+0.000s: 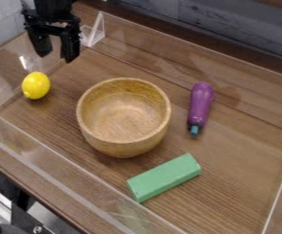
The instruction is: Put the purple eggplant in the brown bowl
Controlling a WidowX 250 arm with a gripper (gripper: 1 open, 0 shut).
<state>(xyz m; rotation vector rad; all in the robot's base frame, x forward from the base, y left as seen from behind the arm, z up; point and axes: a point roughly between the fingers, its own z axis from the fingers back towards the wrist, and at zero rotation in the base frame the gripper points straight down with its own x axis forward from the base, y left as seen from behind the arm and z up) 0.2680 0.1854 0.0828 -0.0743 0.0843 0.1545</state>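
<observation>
The purple eggplant (199, 107) lies on its side on the table (246, 155), glossy and smooth, a small plump elongated shape with its teal-green stem cap pointing toward the near edge. It sits just to the right of the brown bowl (123, 115), close to the wall but not touching it, so it is outside the bowl, not in it.

The bowl is the big piece here: wide, round, thick-walled, light-brown wood with fine grain rings showing on its inner floor. Nothing lies inside it.

In front of the bowl, toward the near right, there is a flat green block (164, 176), a matte rectangular slab lying at a slant. Off to the bowl's left rests a round yellow lemon (35, 85), bright and slightly shiny.

Up in the far left corner hangs the pincer (52, 47), black, pointing down, its two fingers spread apart with a clear gap between them and nothing in it. It sits above and behind the lemon, well apart from the eggplant, with the whole bowl between them.

The table is dark brown wood with long streaked grain, ringed by clear plastic walls that catch reflections.
</observation>
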